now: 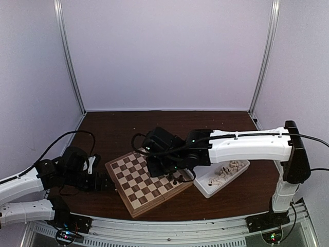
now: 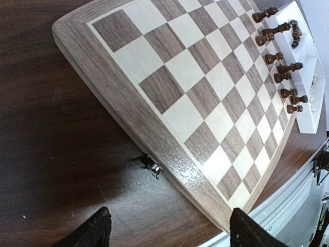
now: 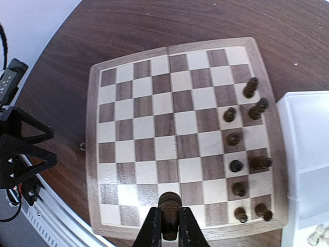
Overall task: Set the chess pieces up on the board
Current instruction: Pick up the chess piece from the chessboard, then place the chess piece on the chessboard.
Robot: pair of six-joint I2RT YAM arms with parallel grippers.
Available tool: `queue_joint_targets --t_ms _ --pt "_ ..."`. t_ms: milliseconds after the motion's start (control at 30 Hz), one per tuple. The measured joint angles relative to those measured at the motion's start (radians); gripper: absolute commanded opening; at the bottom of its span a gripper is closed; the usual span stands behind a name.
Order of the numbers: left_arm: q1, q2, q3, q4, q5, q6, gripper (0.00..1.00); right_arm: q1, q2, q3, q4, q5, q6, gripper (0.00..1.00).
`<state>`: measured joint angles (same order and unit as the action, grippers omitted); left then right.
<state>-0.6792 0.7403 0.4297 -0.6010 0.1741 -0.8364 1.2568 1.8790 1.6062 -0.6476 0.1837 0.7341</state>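
Observation:
The board point(image 1: 146, 182) lies turned at an angle between the arms, and in the right wrist view the board point(image 3: 154, 103) fills most of the picture. Several dark chess pieces point(image 3: 234, 138) stand in two columns along its right side, the side nearest the tray; in the left wrist view these chess pieces point(image 2: 280, 56) show at the far edge. My right gripper point(image 3: 169, 216) is shut on a dark chess piece point(image 3: 169, 201) and hangs over the board's near rows. My left gripper point(image 2: 169, 218) is open with nothing in it, just off the board's left edge point(image 2: 180, 72).
A white tray point(image 1: 204, 186) beside the board's right side holds several pale pieces point(image 1: 226, 172); the tray's wall point(image 3: 303, 134) touches the board's border. A small metal latch point(image 2: 150, 164) sticks out of the board's edge. The table's metal front rail point(image 1: 169, 226) is close in front of the board.

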Motion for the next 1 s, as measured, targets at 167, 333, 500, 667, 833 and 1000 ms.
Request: queue_joint_targets --t_ms 167,333,500,667,833,1000 --pt "0.0 0.008 0.0 0.002 0.003 0.0 0.79 -0.074 -0.101 -0.131 0.016 0.004 -0.034 0.03" --pt "0.0 0.022 0.0 0.005 0.004 0.0 0.79 -0.14 -0.158 -0.231 0.032 0.001 -0.053 0.03" --pt "0.0 0.041 0.0 0.013 0.006 0.0 0.79 -0.18 -0.175 -0.272 0.045 -0.012 -0.073 0.02" --pt "0.0 0.055 0.0 0.029 0.009 0.0 0.79 -0.194 -0.175 -0.297 0.056 -0.025 -0.098 0.02" --pt "0.0 0.08 0.003 0.036 0.015 0.0 0.79 -0.198 -0.175 -0.328 0.064 -0.035 -0.11 0.02" --pt "0.0 0.109 0.011 0.053 0.023 0.001 0.79 -0.199 -0.173 -0.341 0.083 -0.05 -0.118 0.02"
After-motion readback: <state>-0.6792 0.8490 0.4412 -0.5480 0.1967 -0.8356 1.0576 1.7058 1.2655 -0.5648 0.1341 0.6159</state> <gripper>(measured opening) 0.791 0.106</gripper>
